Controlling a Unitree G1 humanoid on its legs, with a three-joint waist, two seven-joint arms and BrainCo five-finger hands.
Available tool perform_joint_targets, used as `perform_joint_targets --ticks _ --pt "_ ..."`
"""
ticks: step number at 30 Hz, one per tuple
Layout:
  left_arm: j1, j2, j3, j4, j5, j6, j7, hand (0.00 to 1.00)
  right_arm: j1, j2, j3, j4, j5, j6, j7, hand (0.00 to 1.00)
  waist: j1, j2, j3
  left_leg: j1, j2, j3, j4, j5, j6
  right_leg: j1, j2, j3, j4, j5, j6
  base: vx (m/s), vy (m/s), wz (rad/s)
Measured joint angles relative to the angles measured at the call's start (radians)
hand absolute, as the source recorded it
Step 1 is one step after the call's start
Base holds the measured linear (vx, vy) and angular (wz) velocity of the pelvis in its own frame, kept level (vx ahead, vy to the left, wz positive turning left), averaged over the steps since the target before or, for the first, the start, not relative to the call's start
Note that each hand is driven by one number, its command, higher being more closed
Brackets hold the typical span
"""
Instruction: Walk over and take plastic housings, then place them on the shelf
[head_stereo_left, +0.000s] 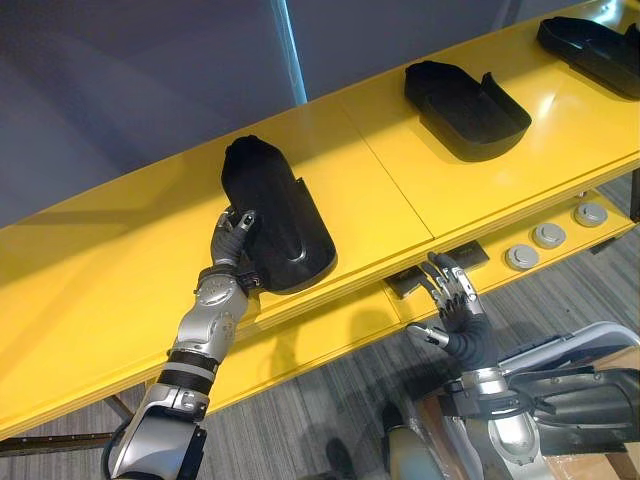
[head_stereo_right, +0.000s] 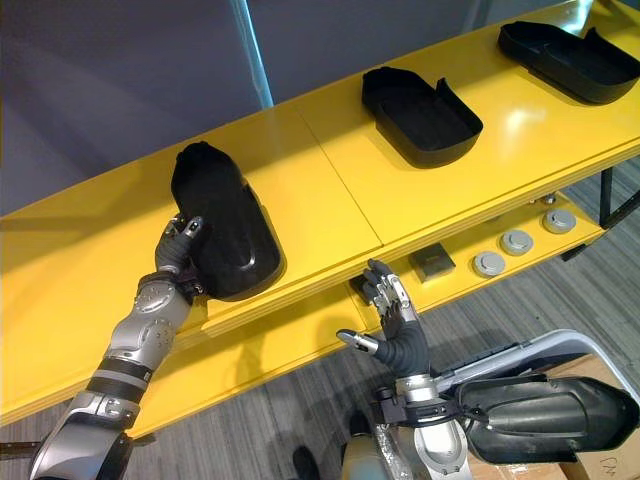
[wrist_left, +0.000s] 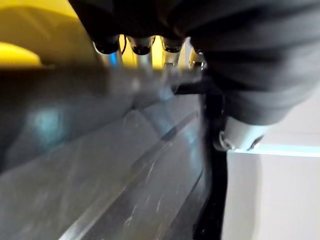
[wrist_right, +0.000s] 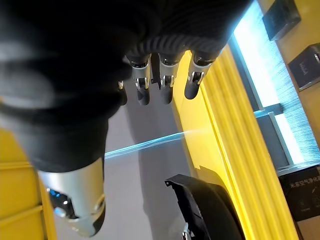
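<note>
Left eye view shows you the left hand (head_stereo_left: 232, 238) against the near side of a black plastic housing (head_stereo_left: 275, 215) lying at the front edge of the yellow shelf (head_stereo_left: 100, 270). You cannot tell whether that hand grips it. A second housing (head_stereo_left: 465, 95) and a third housing (head_stereo_left: 590, 40) lie toward the shelf's right end. The right hand (head_stereo_left: 461, 318) is in front of the shelf, above the level of its top, fingers straight, holding nothing.
</note>
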Motion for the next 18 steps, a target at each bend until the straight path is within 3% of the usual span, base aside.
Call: perform_joint_targets --ticks 11,18 --pt "0.006 0.024 0.05 0.038 0.087 0.01 0.101 0.0 0.049 0.015 0.005 0.035 0.036 0.0 0.002 0.0 0.009 -0.012 -0.003 0.051 0.033 0.004 -0.017 0.003 0.005 0.076 0.043 -0.002 -0.085 0.039 -0.023 0.02 -0.015 -0.05" --pt "0.018 0.052 0.113 -0.009 0.083 -0.044 0.122 0.0 0.109 0.045 0.039 0.035 0.032 0.0 0.032 0.0 0.011 -0.021 -0.015 0.077 0.046 0.012 -0.041 0.005 0.006 0.11 0.065 0.002 -0.135 0.057 -0.036 0.02 -0.006 -0.06"
